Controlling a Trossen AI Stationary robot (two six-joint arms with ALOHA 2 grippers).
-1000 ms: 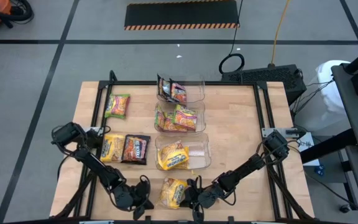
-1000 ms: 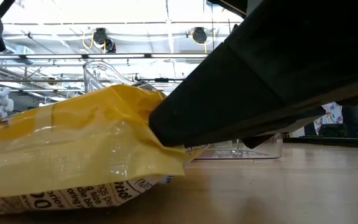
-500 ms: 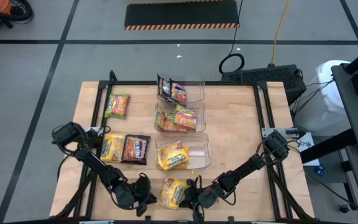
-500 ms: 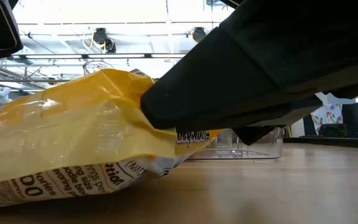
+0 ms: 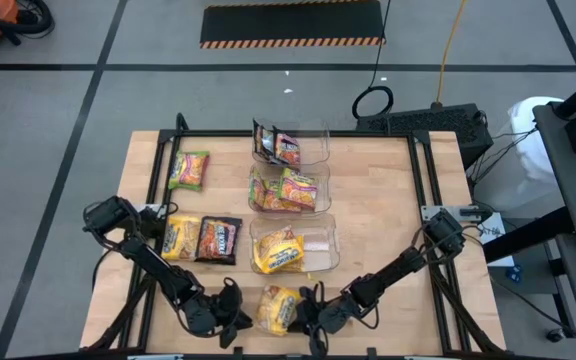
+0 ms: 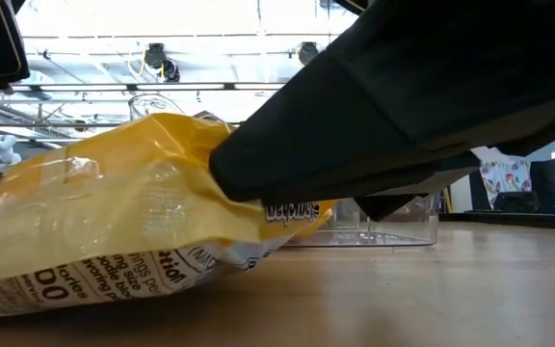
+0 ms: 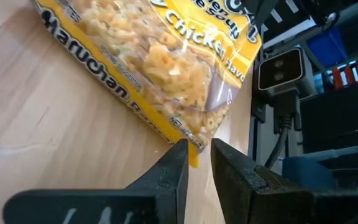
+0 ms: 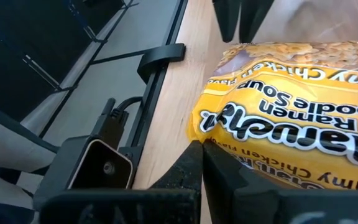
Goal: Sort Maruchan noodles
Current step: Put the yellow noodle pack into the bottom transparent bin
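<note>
Wooden tabletop [image 5: 388,240], lower centre: yellow packet [image 5: 280,308] between my end effectors.
Right end effector [image 5: 310,314] pinches its edge shut; left end effector [image 5: 238,318], slightly parted, straddles its corner unclamped.

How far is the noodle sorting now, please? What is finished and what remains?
Done: three clear bins already hold packets. In hand: the right gripper is shut on the yellow packet at the near table edge; the left gripper, jaws slightly apart, has that packet's corner between them. Left: the green packet, a second yellow packet and the dark packet lie loose.
</note>
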